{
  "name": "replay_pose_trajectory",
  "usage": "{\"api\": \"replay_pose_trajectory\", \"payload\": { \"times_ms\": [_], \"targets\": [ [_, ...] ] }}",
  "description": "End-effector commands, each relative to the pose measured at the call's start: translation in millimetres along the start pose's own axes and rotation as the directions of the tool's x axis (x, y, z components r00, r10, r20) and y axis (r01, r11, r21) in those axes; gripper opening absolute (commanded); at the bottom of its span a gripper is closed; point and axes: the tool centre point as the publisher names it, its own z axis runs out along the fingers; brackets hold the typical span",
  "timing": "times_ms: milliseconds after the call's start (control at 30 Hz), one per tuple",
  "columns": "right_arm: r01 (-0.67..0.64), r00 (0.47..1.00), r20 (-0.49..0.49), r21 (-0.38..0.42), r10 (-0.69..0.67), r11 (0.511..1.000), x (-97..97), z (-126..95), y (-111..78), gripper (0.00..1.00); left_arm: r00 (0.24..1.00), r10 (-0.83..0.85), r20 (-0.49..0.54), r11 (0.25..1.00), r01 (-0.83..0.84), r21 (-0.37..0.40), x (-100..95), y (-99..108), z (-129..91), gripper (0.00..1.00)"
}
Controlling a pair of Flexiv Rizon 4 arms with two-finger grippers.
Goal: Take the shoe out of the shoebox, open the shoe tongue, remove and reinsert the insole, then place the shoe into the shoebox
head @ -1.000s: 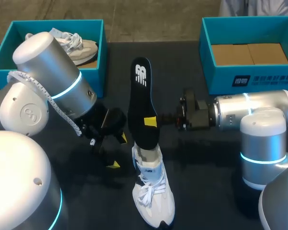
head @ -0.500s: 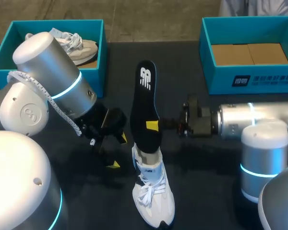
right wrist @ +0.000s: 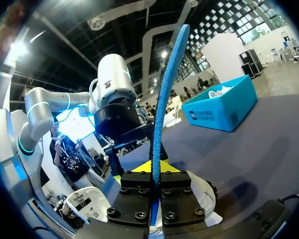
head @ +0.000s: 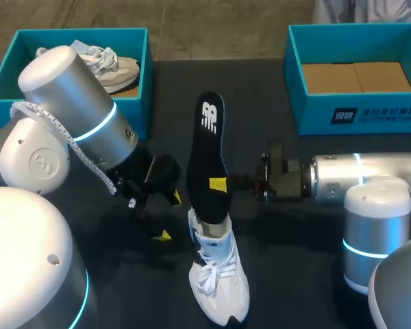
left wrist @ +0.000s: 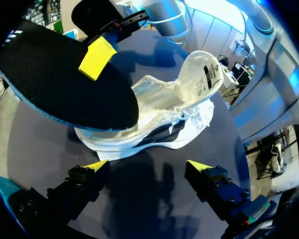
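On the dark table (head: 281, 274) the white shoe (head: 219, 281) lies with its long axis running near to far, toe toward the robot and its mouth facing away, tongue pulled open. The black insole (head: 207, 157) rises from that mouth almost in line with the shoe, tilted, its logo end high and far and its other end down at the opening. Whether that end is already inside cannot be told. The coming push seems to run down along this shared axis, toward the toe. The right end effector (head: 219, 184) comes in from the right, crosswise to the insole, and pinches it edge-on in its lower part, nearer the shoe's mouth. The left end effector (left wrist: 144, 169) sits low just beside the shoe's left flank, fingers spread and holding nothing, the nearer one to steady the shoe.
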Motion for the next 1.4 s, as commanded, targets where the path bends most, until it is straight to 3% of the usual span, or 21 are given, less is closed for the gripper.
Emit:
{"api": "replay_pose_trajectory", "payload": {
  "times_ms": [33, 1400],
  "targets": [
    [0.000, 1.000, 0.002, 0.008, 0.000, 1.000, 0.9, 3.9, 0.5, 0.00, 1.000, 0.000, 0.001, 1.000, 0.000, -0.002, 0.4, -0.3, 0.6, 1.00],
    [-0.010, 0.996, -0.088, 0.031, 0.012, 0.999, -5.5, 3.4, -23.8, 0.00, 1.000, 0.000, 0.001, 1.000, 0.000, -0.002, 0.4, -0.3, 0.6, 1.00]
  ]
}}
